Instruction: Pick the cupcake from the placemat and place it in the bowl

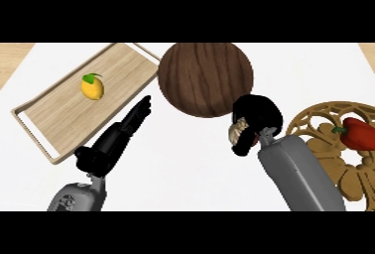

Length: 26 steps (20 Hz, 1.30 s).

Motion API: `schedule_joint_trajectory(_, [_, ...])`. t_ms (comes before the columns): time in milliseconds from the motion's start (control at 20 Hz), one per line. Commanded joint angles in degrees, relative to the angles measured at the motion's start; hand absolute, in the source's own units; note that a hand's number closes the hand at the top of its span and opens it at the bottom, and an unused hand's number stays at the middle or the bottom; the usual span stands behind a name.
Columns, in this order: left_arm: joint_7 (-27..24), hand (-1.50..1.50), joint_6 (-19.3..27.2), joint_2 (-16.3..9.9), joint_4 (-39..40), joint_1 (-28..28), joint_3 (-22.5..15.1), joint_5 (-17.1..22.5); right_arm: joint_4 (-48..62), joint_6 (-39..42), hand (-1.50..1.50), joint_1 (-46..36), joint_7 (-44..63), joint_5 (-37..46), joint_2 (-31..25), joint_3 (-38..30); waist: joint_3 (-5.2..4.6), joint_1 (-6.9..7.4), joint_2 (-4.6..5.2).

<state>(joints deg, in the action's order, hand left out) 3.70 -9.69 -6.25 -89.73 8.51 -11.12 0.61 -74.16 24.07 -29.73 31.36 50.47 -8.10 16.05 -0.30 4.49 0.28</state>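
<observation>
My right hand (256,115) is curled round the cupcake (236,131), of which only a pale ridged bit shows under the fingers. The hand hangs just off the lower right rim of the dark wooden bowl (206,79), which stands at the top middle. The tan openwork placemat (344,158) lies at the right edge, partly behind my right forearm. My left hand (117,139) is open with straight fingers pointing up and right, left of the bowl and holding nothing.
A light wooden tray (62,106) lies at the left with a yellow lemon (92,88) on it. A red bell pepper (359,134) sits on the placemat. White counter surface shows between the two arms.
</observation>
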Motion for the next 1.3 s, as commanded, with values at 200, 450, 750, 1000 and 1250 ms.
schedule_joint_trajectory(200, [1.02,0.0,0.12,1.99,0.76,2.63,-2.31,-1.15,7.38,-12.04,1.5,-14.59,26.86,3.62,7.95,15.02,0.21,2.39,0.35])
schedule_joint_trajectory(450, [0.35,0.0,-0.42,1.39,2.59,3.1,-0.37,-0.03,6.4,-21.64,1.5,-25.04,36.4,4.86,8.05,18.91,0.18,1.61,0.24])
schedule_joint_trajectory(750, [-0.57,0.0,0.1,1.23,3.49,2.58,-0.12,-0.88,4.13,-32.79,1.5,-33.53,41.62,5.42,8.07,16.86,0.21,0.39,-0.06])
schedule_joint_trajectory(1000, [-0.73,0.0,0.55,0.87,1.22,0.3,0.31,-0.8,10.28,-37.26,1.5,-36.5,43.6,6.22,8.07,14.28,0.22,-0.67,-0.06])
schedule_joint_trajectory(1250, [0.27,0.0,-0.15,-0.29,1.51,1.82,2.35,0.03,19.25,-39.39,1.5,-35.58,41.85,8.42,8.07,16.75,0.24,-2.02,0.04])
